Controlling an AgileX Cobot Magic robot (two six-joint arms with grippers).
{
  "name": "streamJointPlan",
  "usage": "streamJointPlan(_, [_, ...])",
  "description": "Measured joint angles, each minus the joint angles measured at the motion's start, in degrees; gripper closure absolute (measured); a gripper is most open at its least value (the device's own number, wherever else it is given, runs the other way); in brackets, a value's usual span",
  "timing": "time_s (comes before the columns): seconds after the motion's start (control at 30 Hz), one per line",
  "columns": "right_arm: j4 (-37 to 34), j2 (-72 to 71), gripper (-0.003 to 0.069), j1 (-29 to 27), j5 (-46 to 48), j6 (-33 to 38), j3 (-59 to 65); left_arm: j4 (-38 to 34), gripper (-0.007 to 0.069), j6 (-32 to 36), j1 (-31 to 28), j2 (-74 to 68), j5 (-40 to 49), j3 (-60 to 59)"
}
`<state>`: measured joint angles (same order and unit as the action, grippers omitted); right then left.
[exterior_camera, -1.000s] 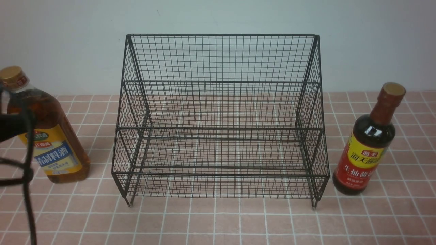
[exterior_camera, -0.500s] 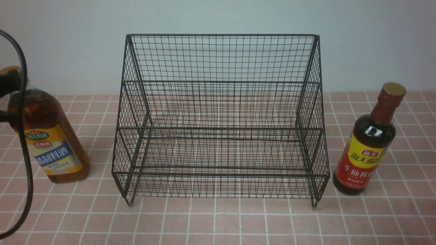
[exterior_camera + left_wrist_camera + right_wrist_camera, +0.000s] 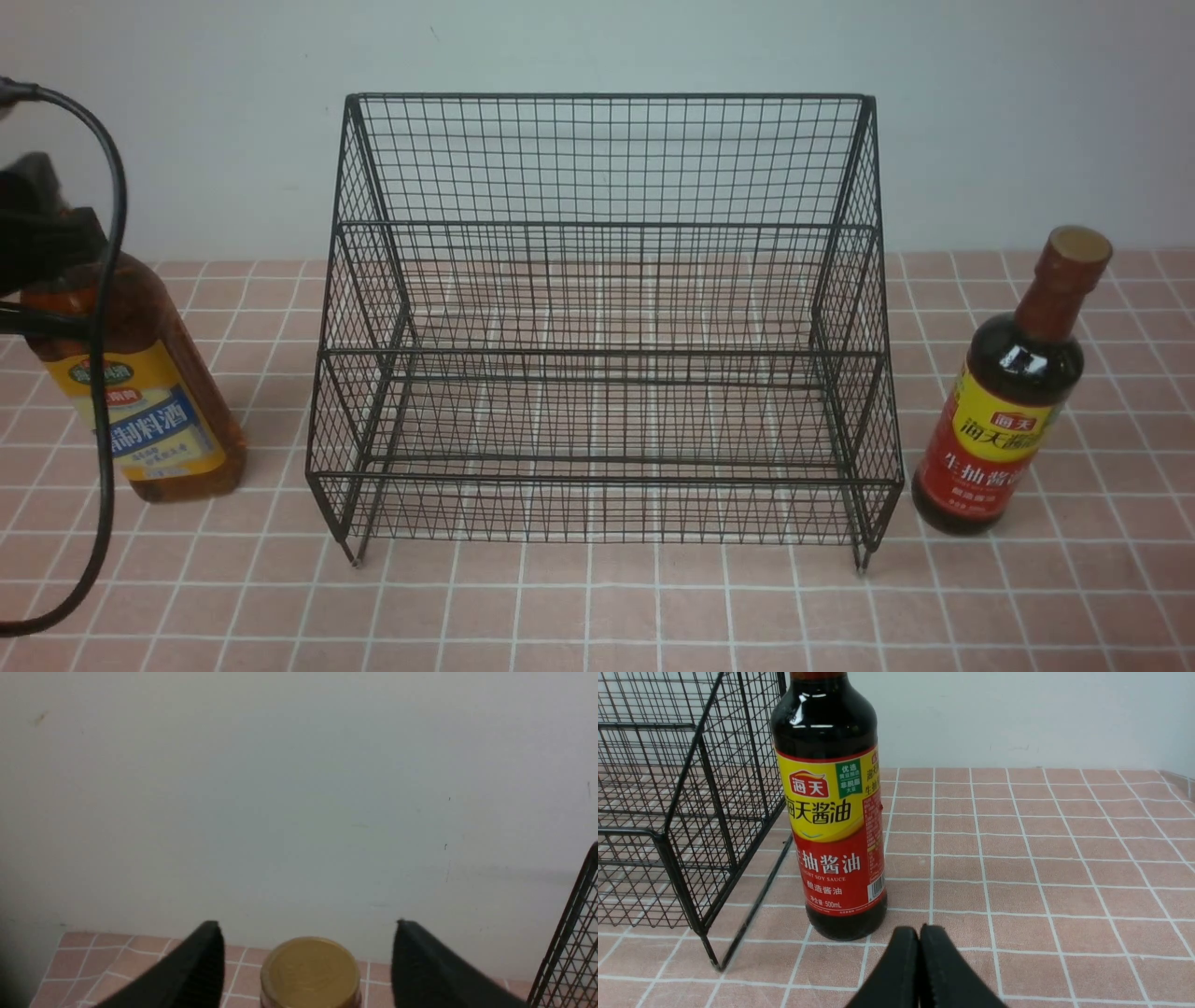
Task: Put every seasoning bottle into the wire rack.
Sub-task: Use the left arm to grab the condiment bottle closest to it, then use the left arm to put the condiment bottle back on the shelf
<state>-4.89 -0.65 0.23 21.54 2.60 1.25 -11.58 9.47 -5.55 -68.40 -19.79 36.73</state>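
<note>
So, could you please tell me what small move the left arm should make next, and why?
Probably close the left pincer on the gold cap of the amber bottle. The pincer's fingers stand open on either side of the cap, with a gap on each side, and the bottle stands on the tiles beside the wire rack, which holds nothing yet.

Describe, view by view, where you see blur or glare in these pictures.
Front view: the left arm is a blurred dark shape; glare spots sit on the soy-sauce bottle at its shoulder. Left wrist view: the gold cap looks soft. Right wrist view: the label is sharp, with reflections on the dark glass.
</note>
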Motion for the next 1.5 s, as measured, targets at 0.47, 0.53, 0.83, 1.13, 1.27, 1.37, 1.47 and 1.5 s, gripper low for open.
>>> streamJointPlan(0.47, [0.00, 0.00, 0.0671, 0.00, 0.05, 0.00, 0.00, -2.85, -0.0018, -0.23, 0.00, -7.97, -4.31, 0.63])
streamJointPlan(0.53, [0.00, 0.00, 0.0671, 0.00, 0.05, 0.00, 0.00, -2.85, 0.0013, -0.23, 0.00, -8.92, -5.96, 0.63])
streamJointPlan(0.83, [0.00, 0.00, 0.0671, 0.00, 0.10, 0.00, 0.00, -2.57, 0.0313, -0.39, 0.00, -10.26, -8.93, 0.76])
streamJointPlan(1.13, [0.00, 0.00, 0.0671, 0.00, 0.15, 0.00, -0.01, 0.66, 0.0313, -0.34, 0.00, -5.14, 4.60, 5.08])
streamJointPlan(1.27, [0.00, 0.00, 0.0671, 0.00, 0.15, 0.00, -0.05, 1.07, 0.0313, -0.40, 0.06, -0.81, 11.24, 11.56])
streamJointPlan(1.37, [0.00, 0.00, 0.0671, 0.00, 0.15, 0.00, -0.05, 1.26, 0.0313, -0.40, 0.06, 1.35, 13.21, 16.16])
streamJointPlan(1.47, [-0.04, 0.00, 0.0671, 0.00, 0.15, 0.00, -0.05, 1.53, 0.0313, -0.40, 0.72, 2.63, 15.47, 20.54])
streamJointPlan(1.5, [-0.04, 0.00, 0.0671, 0.00, 0.15, 0.00, -0.05, 1.79, 0.0313, -0.28, 1.36, 2.87, 16.47, 22.40])
